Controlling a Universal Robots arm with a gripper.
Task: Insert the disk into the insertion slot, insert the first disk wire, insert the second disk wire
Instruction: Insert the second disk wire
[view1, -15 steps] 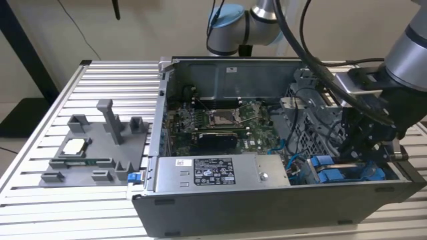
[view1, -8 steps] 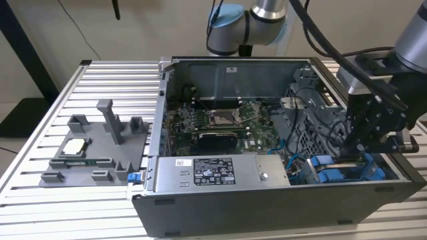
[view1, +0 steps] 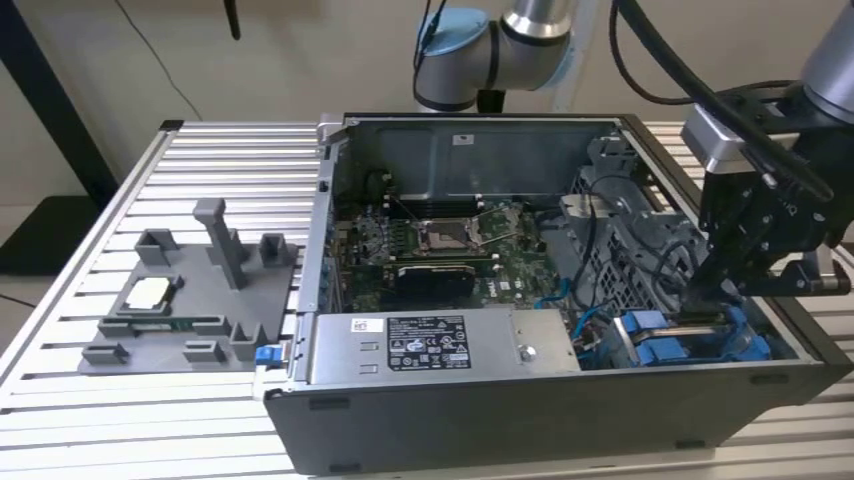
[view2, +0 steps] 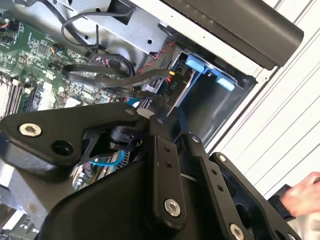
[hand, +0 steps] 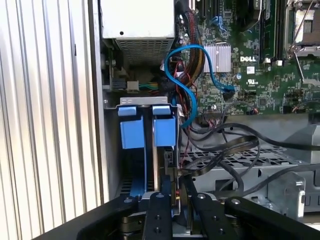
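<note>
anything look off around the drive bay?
A person's hand shows at the edge of the second wrist view, outside the case, away from the gripper working at the insertion slot. The disk sits in it, nothing askew.

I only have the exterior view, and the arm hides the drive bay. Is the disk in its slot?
Observer: Yes. In the first wrist view the disk's blue carrier sits down in the slot.
Operator: And the wires?
Observer: A black wire runs right up to the tool, which is next to the carrier.
Operator: Anyone near the rig?
Observer: The second wrist view shows a person's hand outside the case.
</note>
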